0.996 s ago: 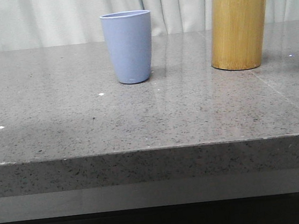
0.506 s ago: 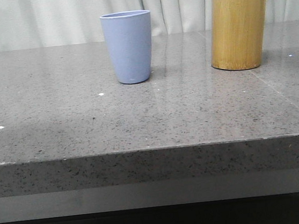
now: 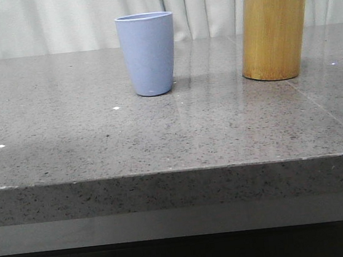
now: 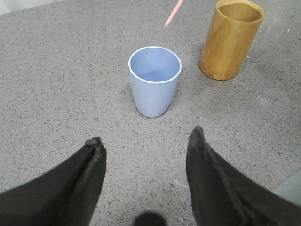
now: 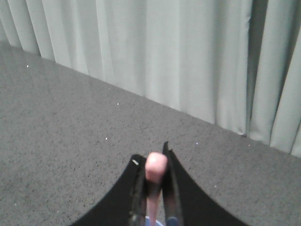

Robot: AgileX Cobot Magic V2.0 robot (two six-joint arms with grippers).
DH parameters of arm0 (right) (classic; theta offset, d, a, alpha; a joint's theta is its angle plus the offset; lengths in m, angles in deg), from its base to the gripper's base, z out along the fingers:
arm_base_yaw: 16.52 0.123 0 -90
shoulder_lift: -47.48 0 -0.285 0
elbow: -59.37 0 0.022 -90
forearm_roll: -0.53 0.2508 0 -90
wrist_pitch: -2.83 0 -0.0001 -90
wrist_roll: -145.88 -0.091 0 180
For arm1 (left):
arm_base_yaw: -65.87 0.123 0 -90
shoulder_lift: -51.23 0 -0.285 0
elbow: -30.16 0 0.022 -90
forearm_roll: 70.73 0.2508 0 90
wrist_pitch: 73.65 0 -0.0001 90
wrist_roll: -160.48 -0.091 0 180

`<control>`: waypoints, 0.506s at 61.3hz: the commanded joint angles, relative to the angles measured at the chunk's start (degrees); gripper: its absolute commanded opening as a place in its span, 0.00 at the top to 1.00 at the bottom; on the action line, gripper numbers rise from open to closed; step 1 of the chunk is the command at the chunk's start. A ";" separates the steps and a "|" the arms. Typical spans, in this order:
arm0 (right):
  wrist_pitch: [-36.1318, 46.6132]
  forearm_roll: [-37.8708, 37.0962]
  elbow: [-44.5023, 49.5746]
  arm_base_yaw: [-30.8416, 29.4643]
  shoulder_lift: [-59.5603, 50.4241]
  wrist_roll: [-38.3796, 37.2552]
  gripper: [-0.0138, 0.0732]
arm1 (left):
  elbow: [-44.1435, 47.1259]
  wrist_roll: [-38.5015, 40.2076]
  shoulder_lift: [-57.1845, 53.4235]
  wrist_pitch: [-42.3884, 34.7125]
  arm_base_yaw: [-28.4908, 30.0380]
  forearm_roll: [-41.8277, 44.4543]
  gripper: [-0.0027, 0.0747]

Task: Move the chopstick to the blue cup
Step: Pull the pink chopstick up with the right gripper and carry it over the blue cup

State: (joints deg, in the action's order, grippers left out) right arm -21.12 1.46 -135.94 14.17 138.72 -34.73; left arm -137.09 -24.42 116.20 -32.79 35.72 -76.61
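Note:
The blue cup (image 3: 147, 53) stands upright on the grey stone table, left of the tan bamboo holder (image 3: 273, 29). My right gripper (image 5: 154, 162) is shut on a pale-pink chopstick (image 5: 155, 167), whose top end sticks up between the jaws. The chopstick's lower tip (image 4: 174, 12) hangs in the air above the cup (image 4: 154, 81). A bit of the cup's blue rim shows below the jaws in the right wrist view. My left gripper (image 4: 146, 136) is open and empty, a short way in front of the cup. Neither gripper shows in the front view.
A pale curtain (image 3: 54, 21) hangs behind the table. The table's front edge (image 3: 176, 170) runs across the front view. The bamboo holder looks empty in the left wrist view.
The pink chopstick end that stood above the holder's rim a second ago has risen out of the front view. The cup and the holder have not moved.

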 commanded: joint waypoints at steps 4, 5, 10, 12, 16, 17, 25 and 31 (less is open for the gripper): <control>4.95 -0.53 -1.89 0.59 2.94 0.61 0.92 | -1.38 0.47 -0.86 -4.39 -0.45 -0.82 0.46; 4.95 -0.53 -1.89 0.59 3.63 0.61 0.92 | -1.38 0.47 -0.86 -4.39 -0.45 -0.82 0.46; 4.89 -0.53 -1.89 0.59 6.01 0.61 0.92 | -1.38 0.47 -0.86 -4.39 -0.45 -0.82 0.46; 4.89 -0.53 -1.89 0.59 6.92 0.61 0.92 | -1.38 0.47 -0.86 -4.39 -0.45 -0.82 0.46; 4.89 -0.53 -1.89 0.59 8.34 0.61 0.91 | -1.38 0.47 -0.86 -4.39 -0.45 -0.82 0.46; 4.89 -0.53 -1.89 0.59 8.55 0.61 0.90 | -1.38 0.47 -0.86 -4.39 -0.45 -0.82 0.46; 4.57 -0.48 -1.89 0.59 9.86 0.61 0.69 | -1.38 0.47 -0.75 -4.46 -0.45 -0.82 0.46; 4.36 -0.48 -1.89 0.59 10.04 0.61 0.48 | -1.38 0.47 -0.37 -4.46 -0.45 -0.82 0.46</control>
State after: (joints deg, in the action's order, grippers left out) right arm -21.02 1.46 -135.94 14.66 151.18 -34.73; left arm -137.09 -24.42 116.20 -32.79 35.72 -76.61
